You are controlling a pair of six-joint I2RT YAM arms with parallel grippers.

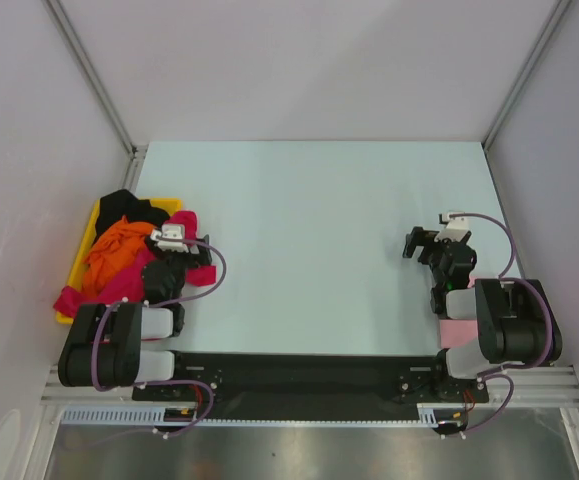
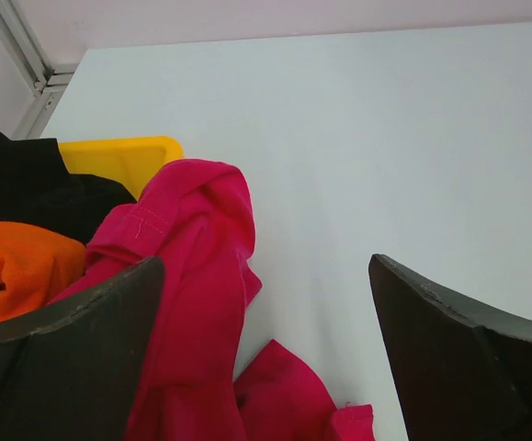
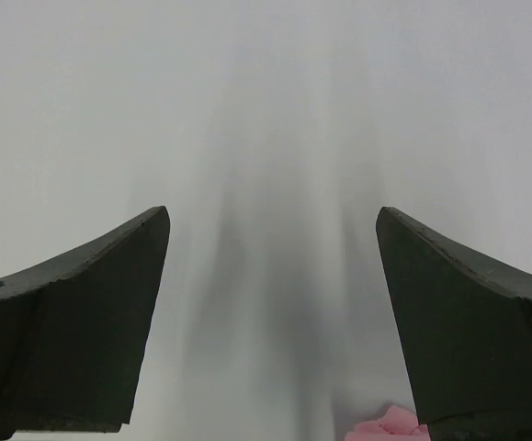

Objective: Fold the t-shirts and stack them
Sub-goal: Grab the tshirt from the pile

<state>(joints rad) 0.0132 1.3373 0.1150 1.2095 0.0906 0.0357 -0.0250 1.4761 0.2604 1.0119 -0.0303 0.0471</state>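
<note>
Three crumpled t-shirts lie heaped in and over the yellow tray [image 1: 96, 215] at the left: black [image 1: 129, 208] at the back, orange [image 1: 114, 250] in the middle, and crimson red [image 1: 187, 222] spilling over the tray's right side onto the table. My left gripper [image 1: 174, 265] is open and empty, just above the crimson shirt [image 2: 192, 276]. The orange shirt [image 2: 17, 262] and the black shirt [image 2: 27, 188] lie to its left. The pale pink shirt [image 1: 459, 330] lies under my right arm. My right gripper [image 1: 421, 245] is open and empty above bare table, with a pink edge [image 3: 390, 424] below it.
The pale table [image 1: 309, 220] is walled by white panels at the back and both sides. The yellow tray's corner [image 2: 118, 156] shows behind the crimson shirt in the left wrist view. The arm bases sit on a black rail [image 1: 299, 375] at the near edge.
</note>
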